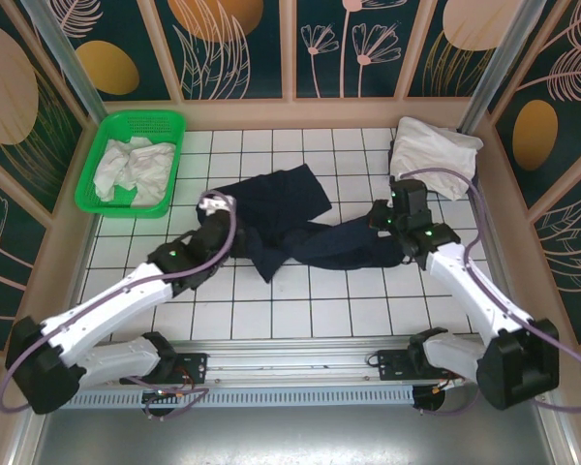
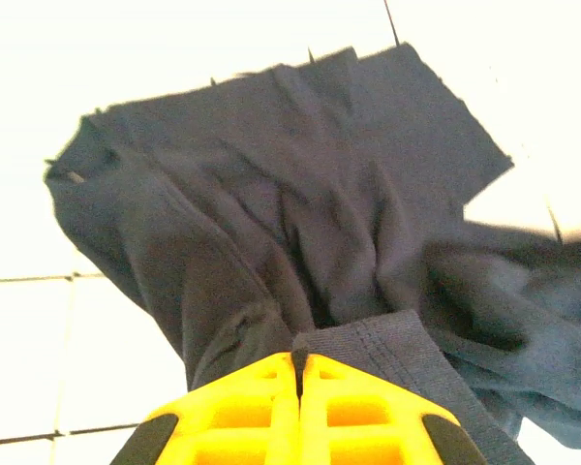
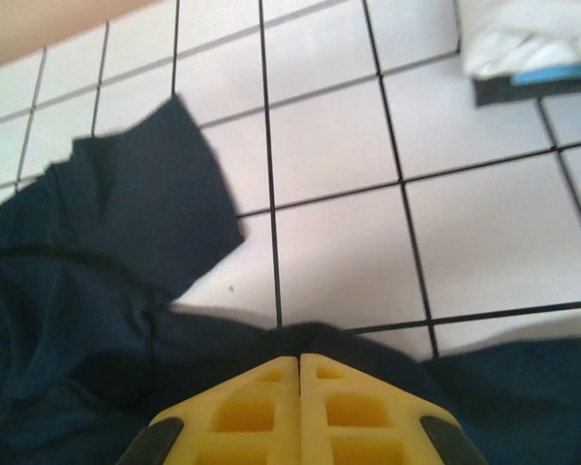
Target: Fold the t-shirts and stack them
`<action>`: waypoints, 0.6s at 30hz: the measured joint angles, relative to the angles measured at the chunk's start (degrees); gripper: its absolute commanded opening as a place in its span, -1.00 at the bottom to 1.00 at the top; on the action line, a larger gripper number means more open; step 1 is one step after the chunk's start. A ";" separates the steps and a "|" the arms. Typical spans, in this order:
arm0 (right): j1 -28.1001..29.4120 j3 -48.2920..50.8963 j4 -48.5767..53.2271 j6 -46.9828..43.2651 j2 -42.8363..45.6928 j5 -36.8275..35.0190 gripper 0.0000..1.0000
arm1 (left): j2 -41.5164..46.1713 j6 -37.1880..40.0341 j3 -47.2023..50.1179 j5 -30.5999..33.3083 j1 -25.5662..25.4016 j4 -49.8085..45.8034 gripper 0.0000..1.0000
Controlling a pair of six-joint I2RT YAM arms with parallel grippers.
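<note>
On the tiles [image 1: 349,310], both end effectors [image 2: 298,358] [image 3: 298,360] pinch the navy t-shirt [image 1: 290,208].

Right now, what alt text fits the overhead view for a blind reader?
The left tool and right tool pinch opposite ends of a crumpled dark t-shirt on a tiled table. A green basket of pale shirts sits back left, a white shirt back right.

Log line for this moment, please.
left pincer: shut on navy t-shirt | right pincer: shut on navy t-shirt | navy t-shirt: crumpled, unfolded | white t-shirt: far right corner
</note>
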State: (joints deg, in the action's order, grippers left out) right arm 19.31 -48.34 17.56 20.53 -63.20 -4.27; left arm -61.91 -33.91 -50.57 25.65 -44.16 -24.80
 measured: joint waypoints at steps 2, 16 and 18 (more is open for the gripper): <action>-0.33 -2.19 1.46 -0.48 2.67 -1.09 -1.00 | 3.17 0.07 -3.02 3.80 1.16 -1.18 -1.00; -12.44 -4.72 5.73 -2.21 5.68 -8.52 -1.00 | -0.92 4.07 -14.05 17.90 3.91 -2.64 -1.00; -13.00 -4.94 4.92 -2.23 2.29 -7.48 -1.00 | -2.23 4.22 -14.05 17.97 3.96 -2.64 -1.00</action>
State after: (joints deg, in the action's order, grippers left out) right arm 6.31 -53.28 22.48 18.31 -60.90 -11.75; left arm -64.14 -29.69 -64.62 43.62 -40.21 -27.44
